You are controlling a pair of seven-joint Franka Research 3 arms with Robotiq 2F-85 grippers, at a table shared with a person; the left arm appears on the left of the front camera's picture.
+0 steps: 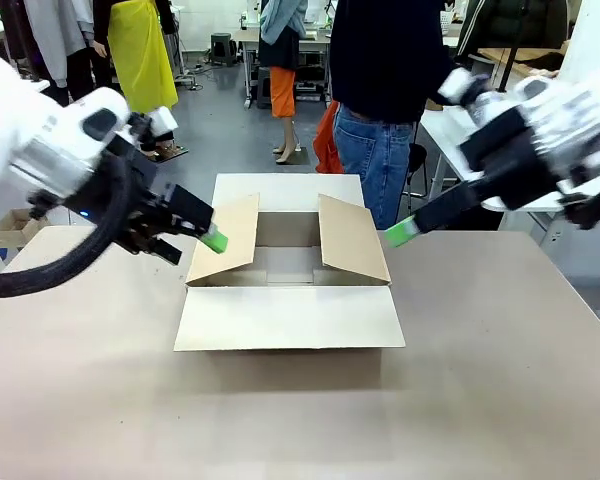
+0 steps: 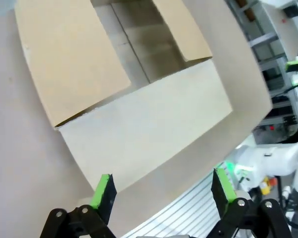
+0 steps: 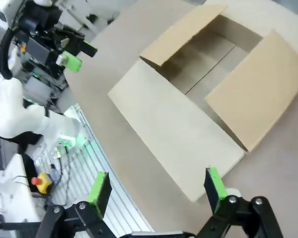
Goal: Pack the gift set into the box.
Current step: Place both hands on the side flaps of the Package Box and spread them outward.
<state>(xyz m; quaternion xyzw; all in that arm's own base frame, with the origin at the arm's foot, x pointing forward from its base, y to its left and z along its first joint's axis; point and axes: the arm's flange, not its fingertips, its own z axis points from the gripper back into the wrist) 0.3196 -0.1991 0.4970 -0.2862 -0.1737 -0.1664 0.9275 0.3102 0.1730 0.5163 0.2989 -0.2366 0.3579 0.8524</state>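
The large plain brown corrugated cardboard box (image 1: 288, 318) sits on the beige table (image 1: 500, 380), flaps spread and floor bare, ready for loading; the left gripper (image 2: 163, 187) and right gripper (image 3: 156, 184), fingers apart and empty, flank its side flaps, probably to hold them back.

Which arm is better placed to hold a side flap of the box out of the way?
Left, narrowly. In the front view the tip of the open left gripper overlaps the left flap of the box, while the open right gripper sits just outside the right flap, blurred. Both are empty.
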